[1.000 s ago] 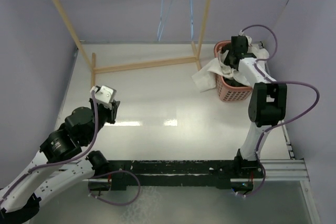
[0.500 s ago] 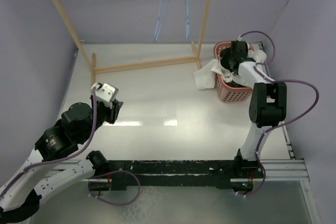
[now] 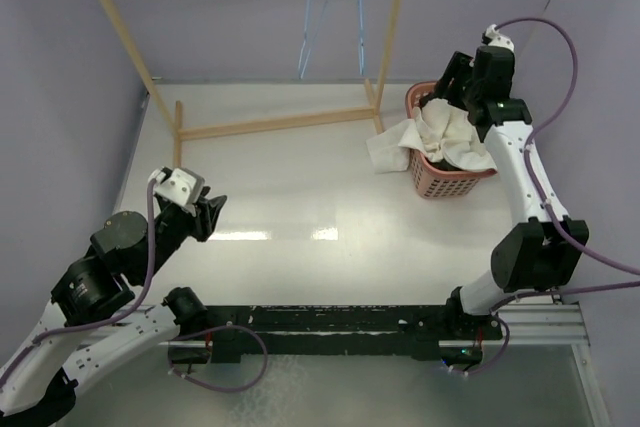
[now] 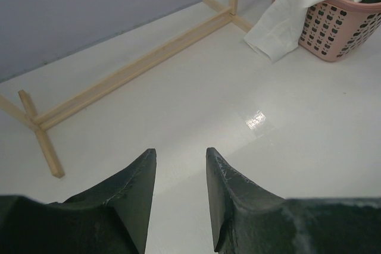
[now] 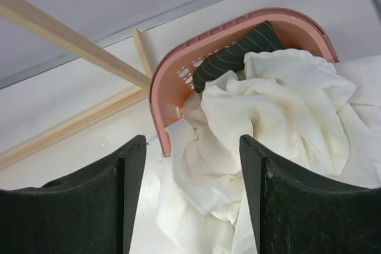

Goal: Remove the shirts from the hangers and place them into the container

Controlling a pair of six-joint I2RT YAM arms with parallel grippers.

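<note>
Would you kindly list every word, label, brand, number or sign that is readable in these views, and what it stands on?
None is readable in any view.
The container shows only lattice holes; the white shirt and the black shirt show no print.
Small dark marks on the left wrist's white housing are too small to read.

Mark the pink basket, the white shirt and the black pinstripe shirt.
pink basket (image 4: 339,28): left wrist view, on its lattice side wall.
white shirt (image 5: 274,117): right wrist view, on the middle of the bunched cloth.
black pinstripe shirt (image 5: 238,55): right wrist view, on the strip showing under the rim.
</note>
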